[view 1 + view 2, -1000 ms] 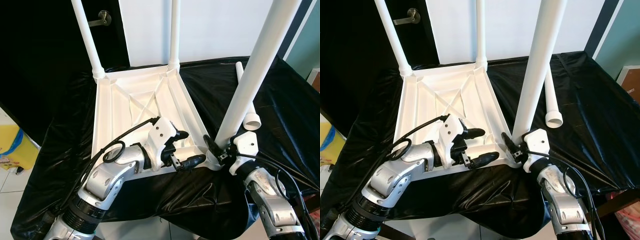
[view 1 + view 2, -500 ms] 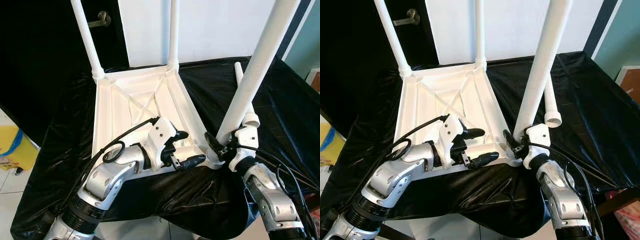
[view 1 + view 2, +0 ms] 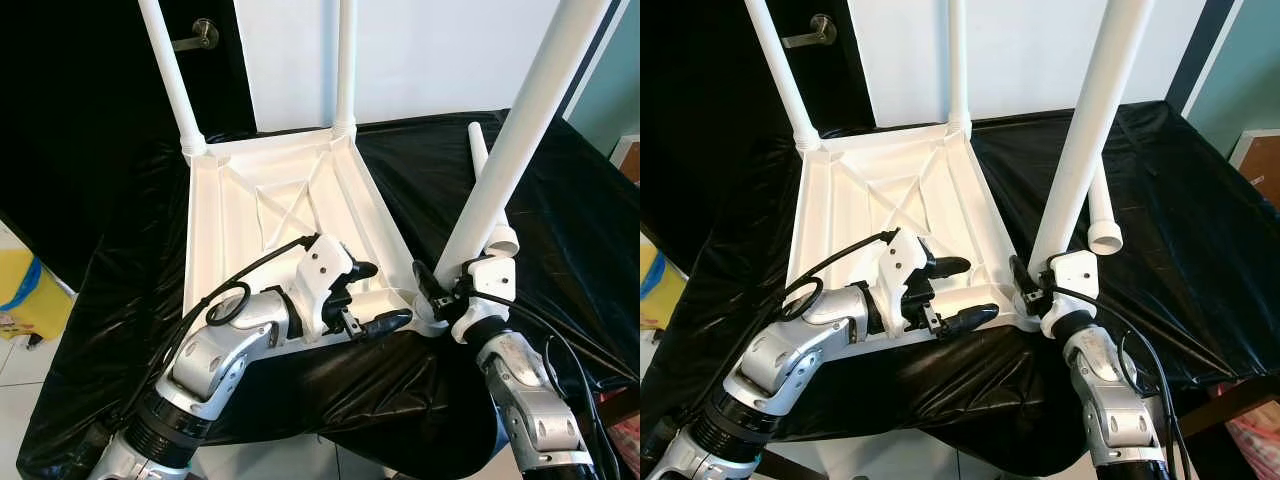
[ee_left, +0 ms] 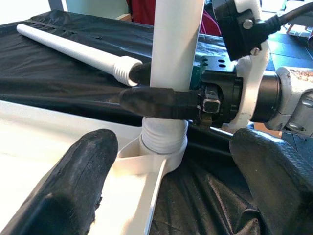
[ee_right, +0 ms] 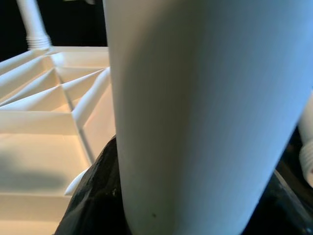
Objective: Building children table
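The white table top (image 3: 203,250) lies upside down on a black cloth. Two white legs (image 3: 170,80) (image 3: 345,60) stand upright in its far corners. A third white leg (image 3: 515,140) leans up and to the right from the near right corner, its threaded end in the corner socket (image 4: 164,142). My right gripper (image 3: 443,287) is shut on this leg just above the socket. My left gripper (image 3: 372,297) hangs open over the near edge of the top, just left of that corner, holding nothing. A fourth leg (image 3: 1103,215) lies loose on the cloth behind the held leg.
The black cloth (image 3: 560,230) covers the work surface and drapes over its near edge. A dark door with a metal handle (image 3: 200,35) stands at the back left. A yellow object (image 3: 20,290) sits on the floor at left, and a cardboard box (image 3: 1260,160) at far right.
My right arm has drawn in slightly toward the table corner, still gripping the leg, whose top has swung a little to the right. The left gripper has stayed put.
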`<state>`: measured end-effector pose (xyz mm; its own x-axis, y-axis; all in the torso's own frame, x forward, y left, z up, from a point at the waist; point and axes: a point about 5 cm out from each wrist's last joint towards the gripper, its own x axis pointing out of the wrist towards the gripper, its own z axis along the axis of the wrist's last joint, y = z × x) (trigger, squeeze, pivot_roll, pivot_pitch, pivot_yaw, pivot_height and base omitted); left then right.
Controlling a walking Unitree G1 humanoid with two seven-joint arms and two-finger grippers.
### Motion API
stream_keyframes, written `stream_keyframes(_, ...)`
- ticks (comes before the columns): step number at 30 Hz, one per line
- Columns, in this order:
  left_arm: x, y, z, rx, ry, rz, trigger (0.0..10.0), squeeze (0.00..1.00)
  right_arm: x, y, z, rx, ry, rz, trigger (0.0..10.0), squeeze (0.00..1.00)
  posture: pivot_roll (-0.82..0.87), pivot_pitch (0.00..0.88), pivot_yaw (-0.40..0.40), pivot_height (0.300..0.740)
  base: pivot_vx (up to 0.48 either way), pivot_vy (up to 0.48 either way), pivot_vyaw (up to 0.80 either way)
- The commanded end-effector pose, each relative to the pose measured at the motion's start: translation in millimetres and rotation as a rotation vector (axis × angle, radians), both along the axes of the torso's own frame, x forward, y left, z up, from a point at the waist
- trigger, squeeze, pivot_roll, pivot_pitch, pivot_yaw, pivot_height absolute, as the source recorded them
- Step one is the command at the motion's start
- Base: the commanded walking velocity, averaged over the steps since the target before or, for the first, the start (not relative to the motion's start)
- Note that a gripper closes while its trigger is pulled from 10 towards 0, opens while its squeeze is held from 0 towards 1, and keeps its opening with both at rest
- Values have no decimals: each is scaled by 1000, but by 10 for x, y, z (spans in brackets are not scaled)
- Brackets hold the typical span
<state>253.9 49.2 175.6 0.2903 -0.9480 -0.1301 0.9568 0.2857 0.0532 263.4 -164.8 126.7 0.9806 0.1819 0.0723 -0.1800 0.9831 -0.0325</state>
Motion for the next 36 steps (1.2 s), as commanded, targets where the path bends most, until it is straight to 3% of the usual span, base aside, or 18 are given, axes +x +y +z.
stream_keyframes(1, -22, -7, 28, -4, -8, -49, 10000, 0, -9, -94, -207, 14, 110, -134, 10000, 0, -143, 37, 21, 740, 0, 0, 0)
stream_keyframes(3, -22, -7, 28, -4, -8, -49, 10000, 0, -9, -94, -207, 14, 110, -134, 10000, 0, -143, 37, 21, 740, 0, 0, 0)
stream_keyframes(4, -24, -13, 29, -9, -6, -46, 10000, 0, 15, -83, -217, 22, 107, -258, 10000, 0, -136, 37, 17, 740, 0, 0, 0)
stream_keyframes(5, -24, -13, 29, -9, -6, -46, 10000, 0, 15, -83, -217, 22, 107, -258, 10000, 0, -136, 37, 17, 740, 0, 0, 0)
stream_keyframes(7, -30, -17, 29, -11, -7, -44, 10000, 0, 72, -10, -213, 47, 108, -396, 10000, 0, -133, 36, 14, 740, 0, 0, 0)
stream_keyframes(24, -22, -49, 37, -17, -13, -49, 10000, 0, 127, 58, -104, 83, 38, -360, 10000, 16, -145, 28, 11, 740, 0, 0, 0)
stream_keyframes(25, -18, -59, 39, -20, -14, -51, 10000, 0, 130, 54, -50, 103, -1, -317, 10000, 1000, -148, 28, 11, 740, 0, 0, 0)
stream_keyframes(29, -27, -84, 38, -25, -14, -57, 10000, 0, 135, -33, 38, 106, -60, -234, 10000, 1000, -153, 31, 13, 740, 0, 0, 0)
stream_keyframes(33, -46, -101, 25, -26, -9, -66, 10000, 0, 140, -105, 12, 75, -35, -155, 10000, 1000, -159, 35, 15, 740, 0, 0, 0)
stream_keyframes(34, -49, -104, 22, -27, -7, -68, 10000, 0, 129, -119, 7, 79, -29, -120, 10000, 0, -158, 37, 14, 740, 0, 0, 0)
stream_keyframes(36, -52, -106, 21, -27, -6, -69, 10000, 0, 117, -127, 12, 67, -34, -93, 10000, 0, -158, 37, 14, 740, 0, 0, 0)
